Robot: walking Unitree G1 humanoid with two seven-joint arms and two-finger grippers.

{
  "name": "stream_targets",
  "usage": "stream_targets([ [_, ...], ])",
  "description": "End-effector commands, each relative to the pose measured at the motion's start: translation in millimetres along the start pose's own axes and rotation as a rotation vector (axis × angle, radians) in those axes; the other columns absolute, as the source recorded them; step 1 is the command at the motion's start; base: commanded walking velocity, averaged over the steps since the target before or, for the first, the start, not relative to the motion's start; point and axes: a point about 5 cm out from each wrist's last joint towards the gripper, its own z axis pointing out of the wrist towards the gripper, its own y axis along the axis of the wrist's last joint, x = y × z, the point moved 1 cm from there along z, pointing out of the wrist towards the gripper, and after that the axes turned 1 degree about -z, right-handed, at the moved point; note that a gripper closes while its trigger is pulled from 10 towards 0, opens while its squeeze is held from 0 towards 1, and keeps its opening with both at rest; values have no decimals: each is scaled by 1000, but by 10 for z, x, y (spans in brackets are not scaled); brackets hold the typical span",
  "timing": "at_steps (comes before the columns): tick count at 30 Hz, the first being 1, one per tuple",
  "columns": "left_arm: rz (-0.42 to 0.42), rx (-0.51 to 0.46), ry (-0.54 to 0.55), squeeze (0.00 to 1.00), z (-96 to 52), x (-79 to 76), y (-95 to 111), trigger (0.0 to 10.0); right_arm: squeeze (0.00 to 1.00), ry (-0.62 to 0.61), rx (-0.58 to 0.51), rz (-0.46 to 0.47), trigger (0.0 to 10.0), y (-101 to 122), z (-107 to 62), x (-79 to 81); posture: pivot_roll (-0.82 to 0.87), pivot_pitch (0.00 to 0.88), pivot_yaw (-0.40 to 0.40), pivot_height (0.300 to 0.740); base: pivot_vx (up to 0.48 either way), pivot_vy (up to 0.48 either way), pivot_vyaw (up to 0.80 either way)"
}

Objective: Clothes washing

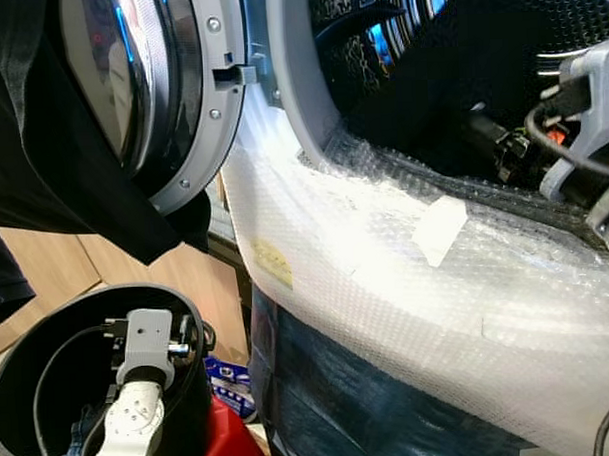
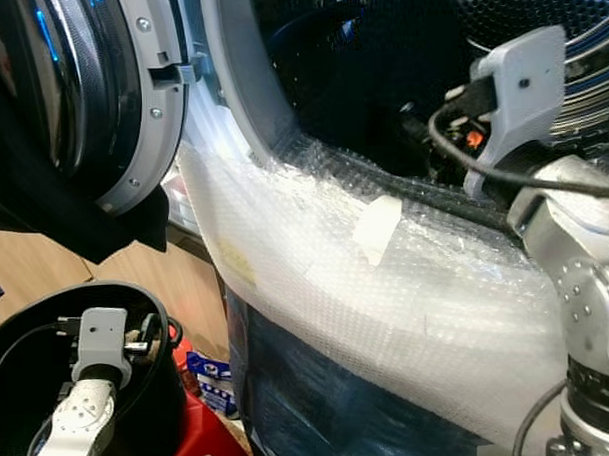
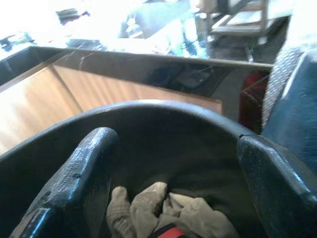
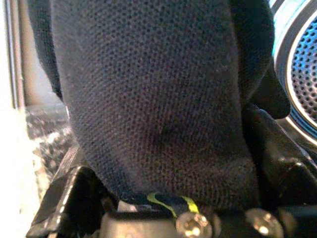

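Down at left, left hand spread wide inside the black bucket, gripping nothing; beige clothes bunched at the bottom there. Soft, light, floppy stuff by the look of it: best pinched at a raised fold, likely to trail and snag on the rim. Above, washer door swung open, bubble wrap across the machine's front. Further right, right hand reaching into the drum, open wide around a dark knit garment hanging limp at the drum mouth.
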Motion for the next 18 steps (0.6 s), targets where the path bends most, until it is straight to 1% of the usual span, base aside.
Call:
stream_targets([
  [1,40,-39,-53,0,-5,-43,75,10000,1000,-23,-6,-29,10000,13,-54,-39,-106,46,-31,740,0,0,0],
  [3,45,-49,-74,0,-11,-66,95,10000,1000,-29,-1,-40,10000,-7,-72,-54,-108,45,-30,740,0,0,0],
  [4,32,-70,-128,0,-22,-126,139,10000,1000,-24,-5,-42,10000,-24,-93,-55,-106,44,-29,740,0,0,0],
  [5,29,-100,-210,0,-38,-216,202,10000,1000,-21,-5,-38,10000,-48,-114,-55,-102,43,-28,740,0,0,0],
  [6,29,-100,-210,0,-38,-216,202,10000,1000,-21,-5,-38,10000,-48,-114,-55,-102,43,-28,740,0,0,0],
  [8,27,-149,-387,0,-96,-417,325,10000,1000,-19,-1,-34,10000,-107,-146,-52,-92,34,-28,740,0,0,0],
  [10,38,-194,-536,0,-169,-591,453,10000,1000,-10,7,-41,10000,-173,-166,-36,-86,25,-26,740,0,0,0],
  [11,81,-238,-662,0,-254,-723,561,10000,1000,7,13,-46,10000,-239,-179,-9,-84,18,-25,740,0,0,0],
  [12,98,-249,-696,0,-281,-756,588,10000,1000,13,15,-46,10000,-260,-183,0,-84,18,-25,740,0,0,0],
  [13,112,-252,-744,0,-316,-797,610,10000,1000,21,26,-50,10000,-305,-185,15,-78,11,-28,740,0,0,0],
  [14,109,-244,-800,0,-353,-838,638,10000,1000,29,39,-52,10000,-359,-185,32,-76,9,-28,740,0,0,0],
  [16,110,-220,-891,0,-413,-896,683,10000,1000,41,66,-49,10000,-462,-182,65,-69,4,-28,740,0,0,0],
  [17,121,-192,-954,0,-458,-918,683,10000,1000,45,76,-43,10000,-503,-177,81,-65,2,-29,740,0,0,0],
  [18,132,-137,-1094,0,-578,-941,690,10000,1000,59,85,-35,10000,-564,-170,118,-63,1,-27,740,0,0,0],
])
